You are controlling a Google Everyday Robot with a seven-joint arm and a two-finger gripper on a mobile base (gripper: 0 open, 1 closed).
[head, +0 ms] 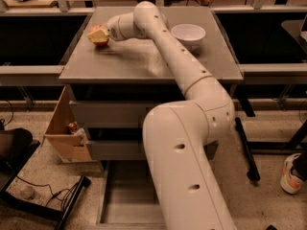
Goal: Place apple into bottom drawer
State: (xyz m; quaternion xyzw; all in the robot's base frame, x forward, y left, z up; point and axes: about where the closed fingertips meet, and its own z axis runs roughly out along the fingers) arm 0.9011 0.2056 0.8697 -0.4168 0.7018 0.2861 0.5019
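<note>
The apple (pixel 99 35), small, red with yellowish patches, is at the back left of the grey cabinet top (pixel 144 61). My gripper (pixel 103 34) is right at the apple, reaching it from the right, with its tip against or around the fruit. My white arm runs from the lower middle up across the cabinet and hides the right part of the drawers. The bottom drawer (pixel 127 195) is pulled out at floor level, a shallow grey tray with a plain floor, partly covered by my arm. The two drawers above it (pixel 110 114) are pushed in.
A white bowl (pixel 188 34) stands at the back right of the cabinet top. A cardboard box (pixel 64 128) with small items leans against the cabinet's left side. Cables and a dark stand (pixel 43 200) lie on the floor left. A shoe (pixel 292 174) is at the right edge.
</note>
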